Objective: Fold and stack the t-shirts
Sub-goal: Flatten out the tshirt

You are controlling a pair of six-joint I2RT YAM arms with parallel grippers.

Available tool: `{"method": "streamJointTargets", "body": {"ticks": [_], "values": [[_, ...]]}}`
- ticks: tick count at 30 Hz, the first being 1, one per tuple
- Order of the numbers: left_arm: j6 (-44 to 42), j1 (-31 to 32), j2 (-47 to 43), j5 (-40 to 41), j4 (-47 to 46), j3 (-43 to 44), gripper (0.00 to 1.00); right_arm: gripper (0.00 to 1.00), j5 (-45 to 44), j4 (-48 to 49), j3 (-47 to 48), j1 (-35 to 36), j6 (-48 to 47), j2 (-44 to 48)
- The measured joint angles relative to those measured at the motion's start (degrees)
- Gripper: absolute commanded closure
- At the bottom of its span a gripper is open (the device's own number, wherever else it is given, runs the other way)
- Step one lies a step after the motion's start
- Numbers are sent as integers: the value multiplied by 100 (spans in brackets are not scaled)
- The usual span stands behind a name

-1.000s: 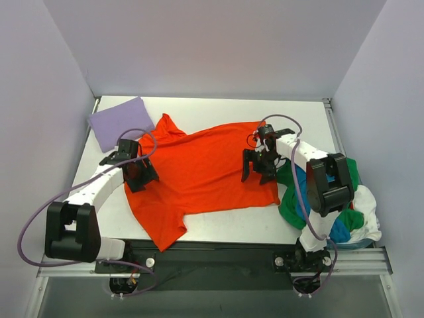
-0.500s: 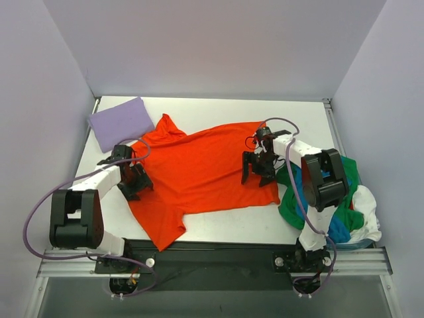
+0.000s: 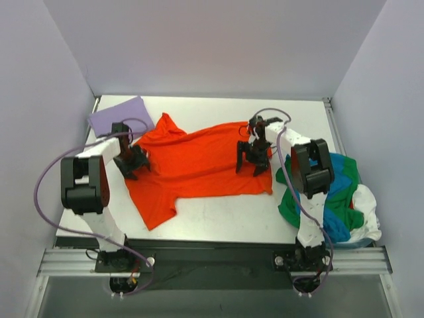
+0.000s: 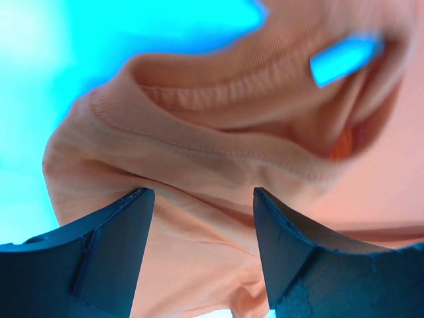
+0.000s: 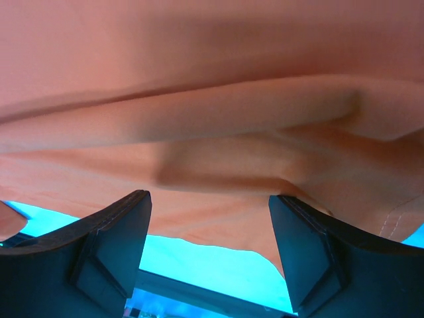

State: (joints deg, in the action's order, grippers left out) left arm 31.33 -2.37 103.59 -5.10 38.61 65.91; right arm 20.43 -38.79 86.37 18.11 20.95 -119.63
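Currently | bright orange-red soft cloth t-shirt (image 3: 199, 165) is being supported, spread, on white table (image 3: 218, 217) | left gripper (image 3: 134, 163) is being held wide at its left edge | right gripper (image 3: 250, 164) is being held wide near its right edge

Nothing to read from where I stand: the orange-red t-shirt (image 3: 199, 165) is plain cloth with no lettering, label, brand mark or number. That holds even up close by the tools' fingertips, where only bare seams and ribbing show.
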Motion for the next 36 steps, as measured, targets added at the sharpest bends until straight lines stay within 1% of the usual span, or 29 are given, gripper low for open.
{"method": "streamJointTargets", "body": {"ticks": [3,7,10,14,18,20,22,26,27,29,33,36], "values": [[-109,-4,409,68,72,564,28,27,0,-76,459,0,0,-271],[-247,-4,772,168,61,1086,28,27,0,-142,994,2,0,-577],[-345,-2,894,227,44,1294,28,27,2,-208,1287,35,0,-743],[-380,17,894,297,17,1320,28,27,4,-256,1484,37,-4,-811],[-380,85,739,431,33,1331,28,27,59,-291,1641,37,-7,-811],[-356,133,393,588,61,1325,28,27,96,-308,1722,39,-7,-811],[-319,240,-144,852,61,1281,28,27,114,-323,1790,39,-7,-804],[-186,629,-1580,1467,63,826,29,27,146,-356,1814,39,-2,-673],[-140,754,-1891,1593,83,667,32,27,151,-363,1814,39,-2,-619],[9,964,-2413,1829,144,214,34,27,153,-374,1810,39,-2,-439],[415,1296,-2898,2151,581,-894,42,27,153,-372,1596,42,0,111],[748,1550,-3082,2214,1010,-1648,44,27,153,-334,1233,42,-2,590]]}}
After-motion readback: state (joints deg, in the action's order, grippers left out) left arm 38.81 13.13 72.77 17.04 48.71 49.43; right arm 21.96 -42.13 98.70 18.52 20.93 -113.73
